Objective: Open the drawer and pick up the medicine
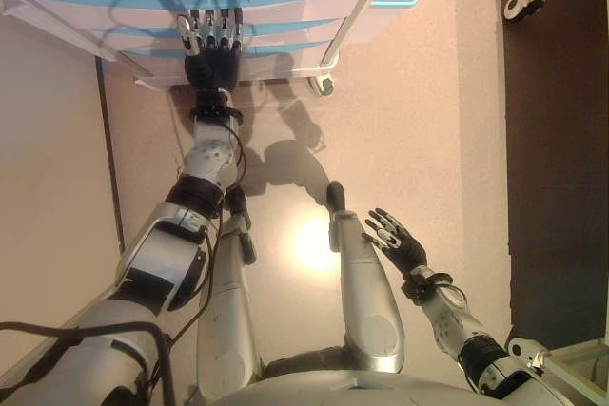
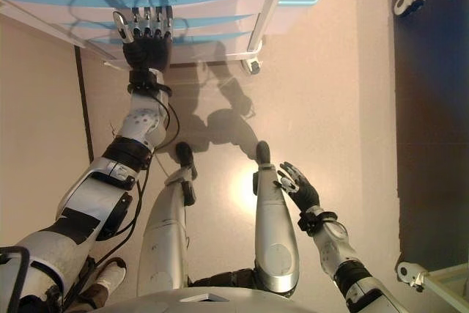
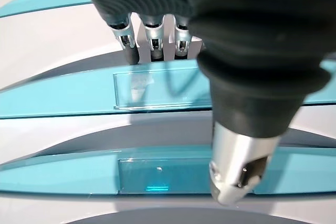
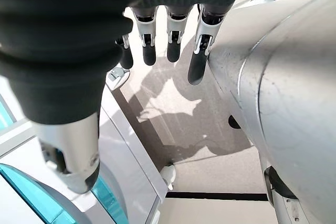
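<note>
A white wheeled cabinet with several pale blue drawer fronts stands ahead of me. All its drawers look shut. My left hand is stretched out to it, fingers nearly straight. Their dark tips rest at the upper edge of one blue drawer front, just above its clear handle plate. Another blue drawer front lies below it. My right hand hangs low at my right side, its fingers spread and holding nothing. No medicine shows in any view.
The cabinet's front caster stands on the beige floor. A second white caster on a frame shows at the far right over a dark floor strip. A pale frame corner sits at the lower right.
</note>
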You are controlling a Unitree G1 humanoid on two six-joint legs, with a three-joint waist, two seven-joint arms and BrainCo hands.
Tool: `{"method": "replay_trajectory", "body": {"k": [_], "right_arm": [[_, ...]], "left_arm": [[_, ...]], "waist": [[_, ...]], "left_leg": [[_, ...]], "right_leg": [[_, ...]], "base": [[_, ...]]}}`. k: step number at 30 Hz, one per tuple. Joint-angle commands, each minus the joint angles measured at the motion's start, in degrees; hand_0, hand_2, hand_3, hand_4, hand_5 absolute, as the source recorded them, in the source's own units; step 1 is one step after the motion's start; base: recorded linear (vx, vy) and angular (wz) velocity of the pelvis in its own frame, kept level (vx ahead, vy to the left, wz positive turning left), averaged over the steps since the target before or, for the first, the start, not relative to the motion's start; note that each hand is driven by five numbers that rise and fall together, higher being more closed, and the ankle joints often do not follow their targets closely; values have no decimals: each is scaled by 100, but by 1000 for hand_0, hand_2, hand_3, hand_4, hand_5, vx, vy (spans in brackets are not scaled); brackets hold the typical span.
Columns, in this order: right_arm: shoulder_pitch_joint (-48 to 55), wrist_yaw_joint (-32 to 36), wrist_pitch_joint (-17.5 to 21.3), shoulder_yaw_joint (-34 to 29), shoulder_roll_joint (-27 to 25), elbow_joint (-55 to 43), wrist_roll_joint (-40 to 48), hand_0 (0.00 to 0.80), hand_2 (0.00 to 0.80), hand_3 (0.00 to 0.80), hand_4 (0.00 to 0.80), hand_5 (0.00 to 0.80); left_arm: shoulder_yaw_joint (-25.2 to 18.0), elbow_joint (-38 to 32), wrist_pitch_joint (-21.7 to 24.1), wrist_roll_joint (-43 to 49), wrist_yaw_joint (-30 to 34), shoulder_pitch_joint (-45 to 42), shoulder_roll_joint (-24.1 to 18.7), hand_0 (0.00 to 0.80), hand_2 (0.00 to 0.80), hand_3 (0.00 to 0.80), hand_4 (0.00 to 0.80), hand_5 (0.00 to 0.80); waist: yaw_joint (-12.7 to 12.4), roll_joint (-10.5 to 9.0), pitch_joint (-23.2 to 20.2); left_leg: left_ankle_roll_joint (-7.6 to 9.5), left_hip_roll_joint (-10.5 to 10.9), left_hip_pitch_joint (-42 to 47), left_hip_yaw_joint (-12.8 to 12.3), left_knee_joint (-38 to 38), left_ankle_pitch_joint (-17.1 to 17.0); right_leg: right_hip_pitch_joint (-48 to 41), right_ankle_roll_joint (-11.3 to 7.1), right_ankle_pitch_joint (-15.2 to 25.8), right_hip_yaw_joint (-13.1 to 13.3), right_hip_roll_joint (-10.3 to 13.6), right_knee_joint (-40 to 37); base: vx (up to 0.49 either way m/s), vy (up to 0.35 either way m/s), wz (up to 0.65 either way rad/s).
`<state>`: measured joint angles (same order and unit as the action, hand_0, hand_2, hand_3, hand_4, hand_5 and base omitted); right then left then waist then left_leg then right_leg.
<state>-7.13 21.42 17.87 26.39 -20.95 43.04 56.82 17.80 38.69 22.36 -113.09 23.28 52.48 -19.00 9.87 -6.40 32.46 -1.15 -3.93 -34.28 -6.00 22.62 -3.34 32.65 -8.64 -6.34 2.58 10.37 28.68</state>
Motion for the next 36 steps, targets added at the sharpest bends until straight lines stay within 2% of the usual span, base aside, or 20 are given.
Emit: {"method": "replay_trajectory", "body": {"k": [1,2,3,4,22,27,28,36], "right_arm": [[487,77,-165,138,-1,112,-124,0,0,0,0,0],[489,62,-159,147,1,103,-120,0,0,0,0,0],[480,65,-156,150,7,118,-115,0,0,0,0,0],[477,69,-158,139,13,124,-131,0,0,0,0,0],[476,63,-155,76,36,199,-166,0,0,0,0,0],[481,82,-152,49,60,221,-171,0,0,0,0,0],[472,66,-145,46,75,213,-179,0,0,0,0,0],[518,10,-134,-43,162,174,-290,0,0,0,0,0]], "left_arm": [[-159,-1427,422,574,1618,1169,-179,342,342,342,342,342],[-151,-1437,451,582,1651,1157,-166,433,433,433,433,433],[-150,-1442,461,593,1672,1150,-164,646,646,646,646,646],[-167,-1440,454,612,1680,1148,-166,800,800,800,800,800],[-299,-1378,306,612,1940,915,-153,800,800,800,800,800],[-357,-1304,158,517,2128,773,-144,800,800,800,800,800],[-383,-1303,122,536,2144,721,-120,800,800,800,800,800],[-589,-987,-276,419,2394,98,-70,800,800,800,800,800]], "waist": [[-79,299,-267],[-82,303,-267],[-87,301,-267],[-91,301,-267],[-154,315,-267],[-187,311,-267],[-187,297,-267],[-258,302,-267]], "left_leg": [[400,428,271,-319,441,1178],[397,428,279,-317,432,1173],[398,427,288,-312,428,1173],[392,433,291,-309,423,1171],[365,426,343,-282,425,1144],[363,435,354,-258,450,1151],[398,435,263,-316,413,975],[388,446,293,-254,380,940]], "right_leg": [[172,428,586,-518,-248,-273],[163,428,586,-522,-244,-280],[154,427,585,-525,-245,-279],[147,428,584,-527,-247,-288],[49,457,535,-581,-209,-281],[22,462,522,-605,-205,-263],[101,509,678,-647,-182,-317],[33,522,654,-686,-187,-338]], "base": [[0,0,0],[0,0,0],[0,0,0],[0,0,0],[1,0,0],[-18,-4,-1],[-90,-21,-4],[-13,-12,4]]}}
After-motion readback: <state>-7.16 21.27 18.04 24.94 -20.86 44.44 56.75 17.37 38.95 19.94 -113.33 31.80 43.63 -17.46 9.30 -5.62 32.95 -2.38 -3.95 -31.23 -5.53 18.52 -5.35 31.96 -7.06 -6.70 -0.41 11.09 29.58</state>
